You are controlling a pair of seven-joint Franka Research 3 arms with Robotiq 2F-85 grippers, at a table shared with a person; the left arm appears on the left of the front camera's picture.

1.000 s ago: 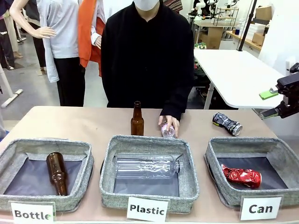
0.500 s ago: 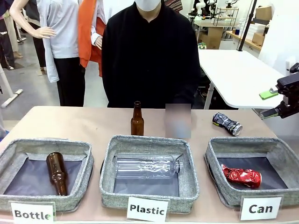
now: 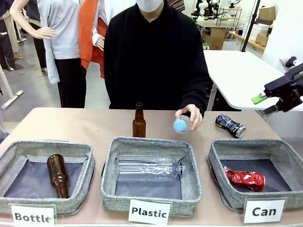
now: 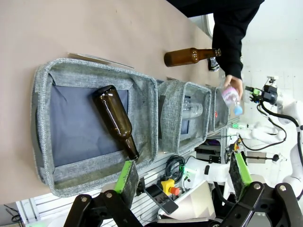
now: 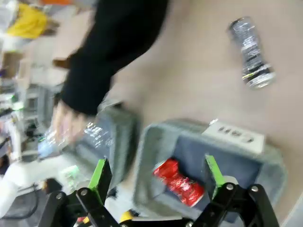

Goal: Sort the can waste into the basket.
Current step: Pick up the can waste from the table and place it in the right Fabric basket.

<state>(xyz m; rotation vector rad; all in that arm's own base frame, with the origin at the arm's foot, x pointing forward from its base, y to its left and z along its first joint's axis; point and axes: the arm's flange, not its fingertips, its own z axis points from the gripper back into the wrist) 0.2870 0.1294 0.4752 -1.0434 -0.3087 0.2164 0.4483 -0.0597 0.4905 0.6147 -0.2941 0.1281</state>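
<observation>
Looking across the table in the front view, I take the square grey woven-fabric basket carded "Can" [image 3: 215,161] as my mark. Inside it lies the crushed shiny red metal can [image 3: 245,178], flat on the dark floor, long axis roughly left to right. Just behind the basket, on the tan table top [image 3: 85,125], the crushed dark blue-black can with white and yellow-green print [image 3: 230,125] rests on its side, long axis also across the table, silvery end toward the right. The grey bin carded "Plastic" [image 3: 110,165], next to the basket, holds a clear plastic bottle [image 3: 149,169] lying with its neck toward the basket. The grey bin carded "Bottle" [image 3: 87,163], farthest from the basket, holds a brown glass bottle [image 3: 57,175] lying neck toward the camera. A person's hand [image 3: 193,116] holds a blue-capped clear bottle [image 3: 182,124] in the air, beyond the basket's far left corner. My right gripper [image 3: 263,105] hangs above and beyond the basket's far right side, jaws spread wide, empty.

From my left wrist, my left gripper [image 4: 183,172] gapes wide with nothing between the fingers; the "Bottle" bin [image 4: 42,94] and its brown glass bottle [image 4: 115,120] lie ahead.

From my right wrist, blurred, my right gripper [image 5: 156,171] stands wide apart and empty over the basket [image 5: 156,137]; the red can [image 5: 179,182] lies slantwise inside, and the dark can [image 5: 248,49] lies outside on the table.
</observation>
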